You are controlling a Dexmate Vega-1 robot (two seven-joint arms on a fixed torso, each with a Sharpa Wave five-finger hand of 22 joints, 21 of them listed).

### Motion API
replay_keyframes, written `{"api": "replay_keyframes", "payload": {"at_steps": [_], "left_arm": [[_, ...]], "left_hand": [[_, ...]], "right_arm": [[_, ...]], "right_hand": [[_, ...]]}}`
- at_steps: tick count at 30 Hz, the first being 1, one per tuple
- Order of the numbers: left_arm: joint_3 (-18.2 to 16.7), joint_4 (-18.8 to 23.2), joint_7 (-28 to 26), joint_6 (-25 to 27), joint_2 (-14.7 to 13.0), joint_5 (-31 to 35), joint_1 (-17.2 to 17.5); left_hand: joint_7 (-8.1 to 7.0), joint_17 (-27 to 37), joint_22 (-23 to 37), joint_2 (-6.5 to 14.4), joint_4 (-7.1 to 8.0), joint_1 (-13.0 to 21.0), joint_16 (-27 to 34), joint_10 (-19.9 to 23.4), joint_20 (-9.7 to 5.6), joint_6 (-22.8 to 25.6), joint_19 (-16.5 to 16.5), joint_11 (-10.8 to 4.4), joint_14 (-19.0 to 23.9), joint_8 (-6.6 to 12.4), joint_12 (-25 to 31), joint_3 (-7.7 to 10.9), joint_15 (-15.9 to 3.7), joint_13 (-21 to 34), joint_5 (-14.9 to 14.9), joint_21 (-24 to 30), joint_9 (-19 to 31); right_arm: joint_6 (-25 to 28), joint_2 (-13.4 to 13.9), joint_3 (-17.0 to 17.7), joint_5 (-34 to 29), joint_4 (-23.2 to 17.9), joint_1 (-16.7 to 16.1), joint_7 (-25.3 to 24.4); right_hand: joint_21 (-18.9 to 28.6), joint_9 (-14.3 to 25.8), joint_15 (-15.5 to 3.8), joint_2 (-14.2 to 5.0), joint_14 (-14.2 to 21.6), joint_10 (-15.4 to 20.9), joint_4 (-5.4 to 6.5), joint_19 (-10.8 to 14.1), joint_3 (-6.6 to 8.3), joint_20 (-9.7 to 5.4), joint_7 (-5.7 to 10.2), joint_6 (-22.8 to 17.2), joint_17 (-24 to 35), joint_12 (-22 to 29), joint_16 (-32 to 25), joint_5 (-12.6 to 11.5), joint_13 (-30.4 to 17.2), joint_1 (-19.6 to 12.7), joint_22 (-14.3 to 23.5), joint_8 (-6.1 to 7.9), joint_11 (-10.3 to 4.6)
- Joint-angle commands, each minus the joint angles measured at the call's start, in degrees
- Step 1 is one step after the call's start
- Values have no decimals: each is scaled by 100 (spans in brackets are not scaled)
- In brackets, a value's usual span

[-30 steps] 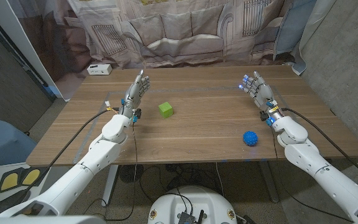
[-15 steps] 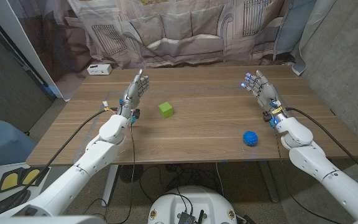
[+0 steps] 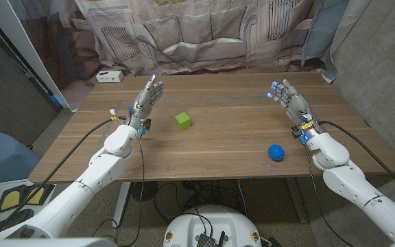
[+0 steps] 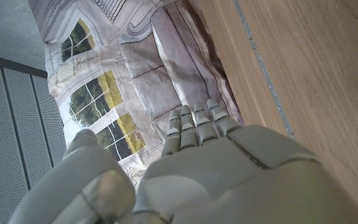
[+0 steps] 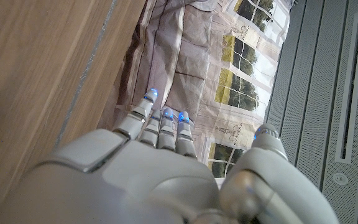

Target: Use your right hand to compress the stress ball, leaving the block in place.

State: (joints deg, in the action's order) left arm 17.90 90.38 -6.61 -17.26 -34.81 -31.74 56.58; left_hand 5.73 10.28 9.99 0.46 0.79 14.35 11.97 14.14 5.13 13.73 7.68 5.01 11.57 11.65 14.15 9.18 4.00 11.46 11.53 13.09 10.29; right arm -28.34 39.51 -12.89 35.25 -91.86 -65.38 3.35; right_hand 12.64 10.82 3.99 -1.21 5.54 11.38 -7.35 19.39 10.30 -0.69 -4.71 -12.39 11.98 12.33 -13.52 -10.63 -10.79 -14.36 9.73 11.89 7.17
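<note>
Wooden counter (image 3: 218, 147), backed by a curtain (image 3: 204, 34) printed with a sofa and windows. One white box (image 3: 110, 76) at far left corner. One green block (image 3: 182, 121) left of centre, one blue stress ball (image 3: 276, 151) near right, well apart. Left hand (image 3: 146, 101) and right hand (image 3: 290, 101) raised, fingers (image 5: 160, 127) straight, holding nothing.

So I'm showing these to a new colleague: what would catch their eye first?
Probably the two raised, open robot hands, the left robot hand and the right robot hand, fingers apart over the far half of the wooden table. Then the bright spots: a green block near the middle, and a blue stress ball near the front edge, by the right arm.
</note>
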Motion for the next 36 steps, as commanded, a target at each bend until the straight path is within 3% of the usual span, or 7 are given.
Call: {"api": "replay_keyframes", "payload": {"at_steps": [1, 23, 36], "left_arm": [[-21, -20, 155, 11, -108, 1, -51], [35, -82, 207, -55, -73, 73, -122], [45, -20, 216, 116, -164, 85, -170]], "left_hand": [[2, 6, 23, -1, -54, 62, -31, 37, 5, 78, 10, -17, 27, 19, -22, 6, 18, 8, -23, -14, 6], [9, 7, 25, 30, -80, 88, -37, 88, 12, 168, 30, -15, 90, 17, -28, 18, 2, 8, -30, -44, 7], [17, 8, 25, 50, -96, 104, -39, 146, 5, 202, 79, 16, 129, 10, -20, 26, 11, 9, -33, -47, 9]], "right_arm": [[-55, 96, 184, -223, -451, -462, -365], [-83, 248, 638, -349, -1066, -1247, -634], [-16, 269, 802, -408, -1289, -1530, -642]], "right_hand": [[-24, 8, -17, -3, 57, 43, -43, 59, 23, -7, -16, -47, 13, 20, 0, -12, -23, -51, 18, 5, 0], [-15, 10, -38, -7, 197, 192, -57, 193, 23, -12, -38, -196, 9, 41, -21, -13, -26, -93, 16, 38, 22], [-20, 11, -34, -8, 199, 186, -59, 228, 22, -17, -69, -202, 8, 23, -8, -12, -26, -106, 15, 27, 30]]}}
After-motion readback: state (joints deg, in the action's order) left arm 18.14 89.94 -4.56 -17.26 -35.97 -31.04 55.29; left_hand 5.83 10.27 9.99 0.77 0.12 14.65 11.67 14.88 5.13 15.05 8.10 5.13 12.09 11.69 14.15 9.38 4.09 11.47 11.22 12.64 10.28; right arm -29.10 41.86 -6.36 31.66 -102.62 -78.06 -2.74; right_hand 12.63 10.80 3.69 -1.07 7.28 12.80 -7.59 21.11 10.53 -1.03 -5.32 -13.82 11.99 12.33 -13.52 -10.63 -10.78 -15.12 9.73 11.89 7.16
